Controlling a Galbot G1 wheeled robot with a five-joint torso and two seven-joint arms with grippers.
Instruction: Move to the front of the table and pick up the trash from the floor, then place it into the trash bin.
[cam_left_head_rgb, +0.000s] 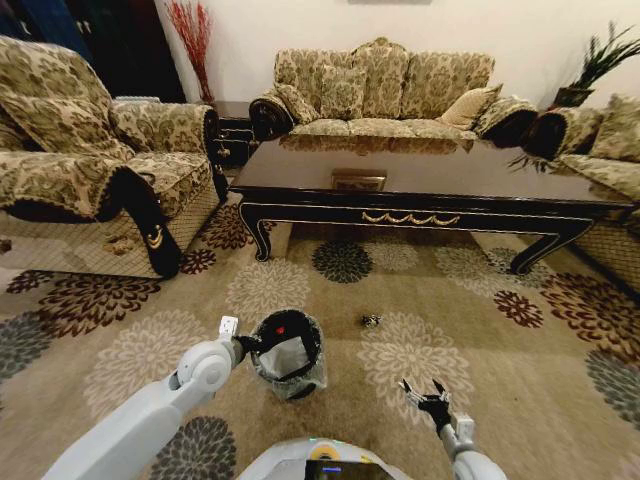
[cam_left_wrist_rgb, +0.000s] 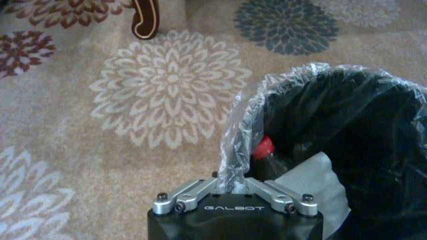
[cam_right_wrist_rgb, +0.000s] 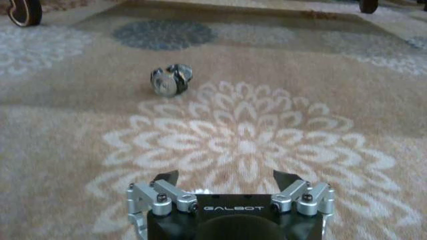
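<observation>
The left pincer (cam_left_wrist_rgb: 230, 187) is clamped on the trash bin (cam_left_head_rgb: 287, 354) liner; the crumpled wad (cam_right_wrist_rgb: 171, 80) is seen ahead of the empty, wide-open right pincer (cam_right_wrist_rgb: 227, 176).

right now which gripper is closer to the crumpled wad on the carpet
Right. The right gripper hangs open over the carpet, the wad a short way ahead of it toward the table. The left gripper is clamped on the trash bin rim, farther off.

Left gripper (cam_left_head_rgb: 243, 345) extended forward, jaws closed. Right gripper (cam_left_head_rgb: 424, 393) held low, fingers (cam_right_wrist_rgb: 285, 178) spread apart.
</observation>
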